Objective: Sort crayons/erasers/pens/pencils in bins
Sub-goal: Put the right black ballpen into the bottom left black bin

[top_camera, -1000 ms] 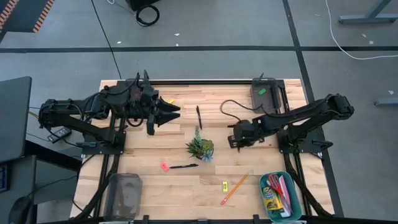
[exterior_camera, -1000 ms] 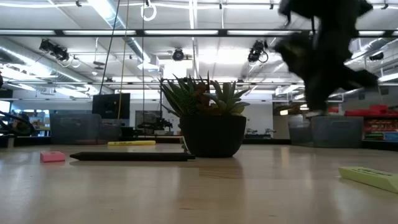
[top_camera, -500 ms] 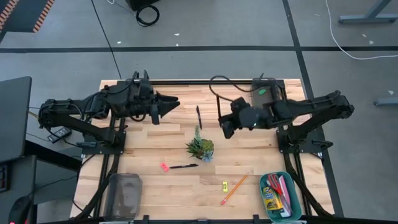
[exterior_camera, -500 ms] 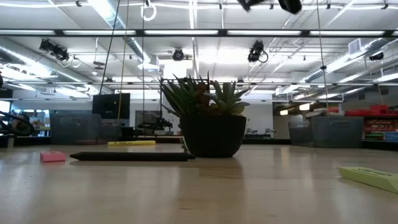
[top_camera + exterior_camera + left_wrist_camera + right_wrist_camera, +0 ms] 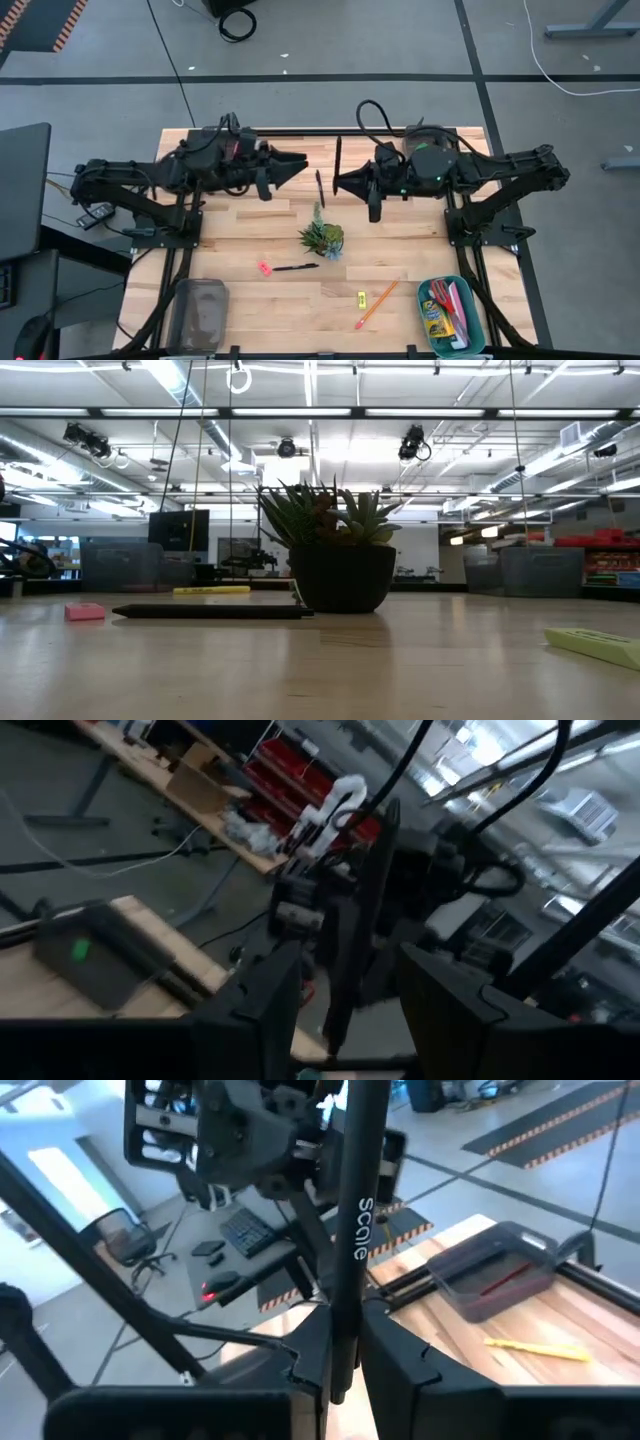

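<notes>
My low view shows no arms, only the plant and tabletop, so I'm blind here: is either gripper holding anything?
Observer: Yes. The right gripper is shut on a slim black pen, raised over the table's far side.
Operator: And the left gripper?
Observer: The left gripper is open and empty, facing that pen across a gap.
Operator: Anything behind the plant?
Observer: A second black pen lies on the wooden table beyond the potted green plant.

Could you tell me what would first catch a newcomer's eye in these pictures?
Most striking is the right gripper, raised near the table's far middle and shut on a black pen. The left gripper faces it, open and empty. Below them a small potted plant stands mid-table among scattered items.
</notes>
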